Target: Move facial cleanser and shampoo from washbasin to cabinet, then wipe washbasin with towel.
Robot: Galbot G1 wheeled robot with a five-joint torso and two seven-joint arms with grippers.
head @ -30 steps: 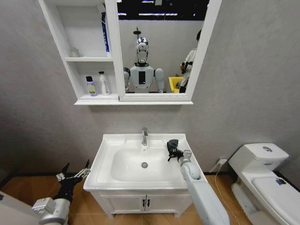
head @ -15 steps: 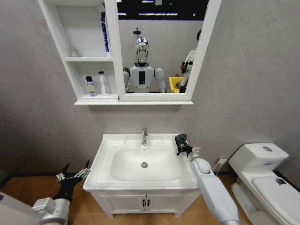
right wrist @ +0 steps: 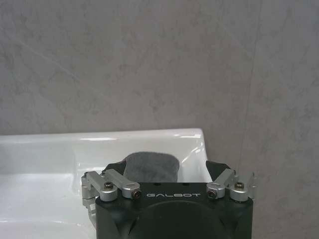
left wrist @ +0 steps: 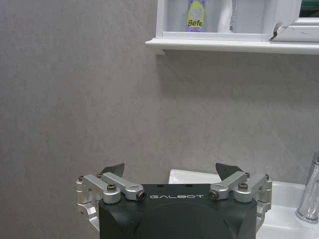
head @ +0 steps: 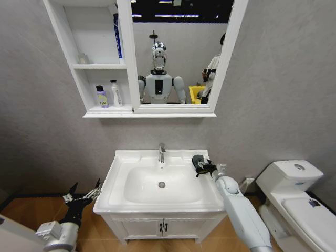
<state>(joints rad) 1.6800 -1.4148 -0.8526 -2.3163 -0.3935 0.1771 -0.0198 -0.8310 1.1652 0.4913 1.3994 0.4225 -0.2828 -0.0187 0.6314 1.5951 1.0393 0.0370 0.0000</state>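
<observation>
Over the washbasin's (head: 122, 159) right rear corner, in the head view, the right gripper (head: 201, 166) is being opened to release the towel (head: 198, 160); both bottles are already standing in the cabinet (head: 97, 112). The left gripper (head: 82, 198) is being kept idle, low beside the washbasin's left edge, fingers apart.

From the right wrist, the dark grey folded towel (right wrist: 152, 167) is being framed directly ahead between spread fingers, lying flat on the rim; the right arm is judged nearer.

From the left wrist, spread fingers (left wrist: 110, 170) are being shown.
</observation>
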